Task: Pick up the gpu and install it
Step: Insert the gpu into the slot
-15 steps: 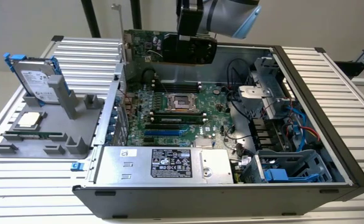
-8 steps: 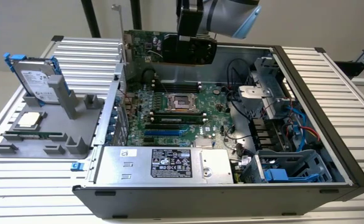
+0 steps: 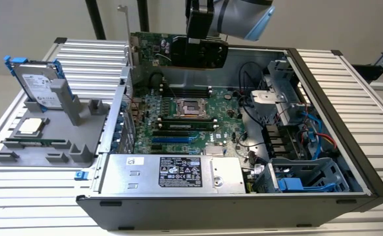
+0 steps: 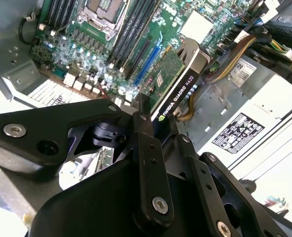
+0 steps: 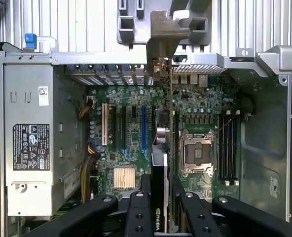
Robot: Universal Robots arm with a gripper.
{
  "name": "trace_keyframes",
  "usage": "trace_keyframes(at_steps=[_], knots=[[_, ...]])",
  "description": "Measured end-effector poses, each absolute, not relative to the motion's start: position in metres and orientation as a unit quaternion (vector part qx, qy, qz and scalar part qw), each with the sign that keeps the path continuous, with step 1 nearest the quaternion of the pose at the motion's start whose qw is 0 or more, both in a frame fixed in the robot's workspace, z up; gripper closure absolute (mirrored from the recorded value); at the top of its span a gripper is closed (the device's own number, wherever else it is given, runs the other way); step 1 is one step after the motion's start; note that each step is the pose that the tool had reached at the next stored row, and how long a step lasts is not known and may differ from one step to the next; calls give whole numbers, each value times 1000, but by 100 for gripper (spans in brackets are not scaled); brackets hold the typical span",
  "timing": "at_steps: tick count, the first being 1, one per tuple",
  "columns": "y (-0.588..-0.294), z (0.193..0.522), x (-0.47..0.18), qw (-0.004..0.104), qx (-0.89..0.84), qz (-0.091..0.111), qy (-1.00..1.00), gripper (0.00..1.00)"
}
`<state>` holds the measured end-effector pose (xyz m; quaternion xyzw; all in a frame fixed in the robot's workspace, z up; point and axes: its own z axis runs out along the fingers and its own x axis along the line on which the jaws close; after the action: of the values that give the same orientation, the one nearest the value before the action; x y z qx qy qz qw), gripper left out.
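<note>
In the exterior view, a grey tray (image 3: 40, 162) at left holds an upright hard drive (image 3: 37, 86) and a chip (image 3: 32, 126). Rightward, the open computer case (image 3: 211, 209) holds a circuit board (image 3: 178, 129). Above it, the gripper (image 3: 201, 44) clamps the graphics card (image 3: 153, 46).

This looks like a robotics lab bench set up for computer assembly. A table (image 3: 352, 73) of ribbed metal slats carries an open computer case (image 3: 230, 209) with its motherboard (image 3: 178, 123) bare. Toward the table's edge on the exterior view's left, a grey moulded fixture (image 3: 40, 147) props a hard drive (image 3: 37, 86) upright. A robot arm (image 3: 244, 14) hangs over the case, its gripper (image 5: 160, 190) clamped on the gpu (image 3: 158, 46). Behind stand black posts (image 3: 96, 19) and a plain pale wall (image 3: 20, 24).
</note>
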<state>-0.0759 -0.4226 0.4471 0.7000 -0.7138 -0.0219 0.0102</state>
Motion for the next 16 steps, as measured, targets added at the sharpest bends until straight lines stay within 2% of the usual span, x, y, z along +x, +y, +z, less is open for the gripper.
trace_keyframes(at_steps=[16], knots=[[-423, 442, -76, 13, 700, -19, -714, 100]])
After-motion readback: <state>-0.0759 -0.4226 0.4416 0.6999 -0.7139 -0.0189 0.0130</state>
